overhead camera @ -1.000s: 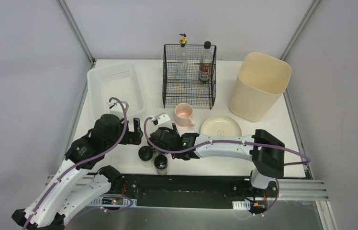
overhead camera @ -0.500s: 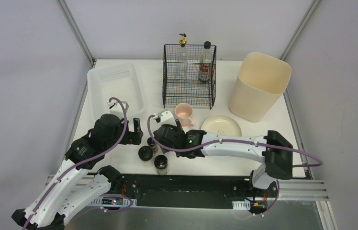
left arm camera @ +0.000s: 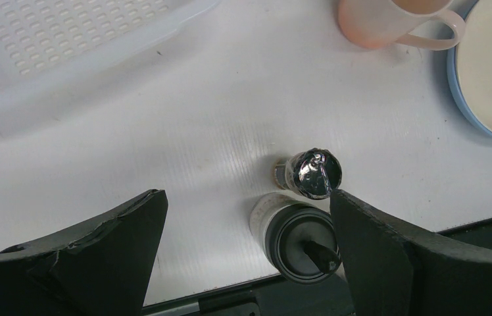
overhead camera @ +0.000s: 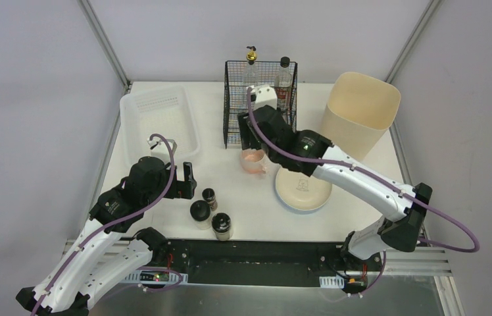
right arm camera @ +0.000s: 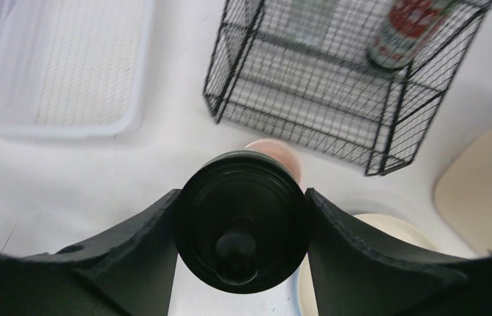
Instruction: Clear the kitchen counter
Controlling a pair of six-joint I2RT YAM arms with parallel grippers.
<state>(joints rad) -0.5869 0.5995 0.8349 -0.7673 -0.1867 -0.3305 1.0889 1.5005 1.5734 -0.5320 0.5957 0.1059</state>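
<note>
Right pincer [right arm camera: 241, 197] grips jar [right arm camera: 237, 247], seemingly upright.

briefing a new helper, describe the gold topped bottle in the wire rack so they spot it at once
At the far side of the kitchen counter stands a black wire rack. Of the two bottles in it, the clear glass bottle is the one nearer the white tray. It alone has a gold top; the other bottle has a black cap and red label.
</note>
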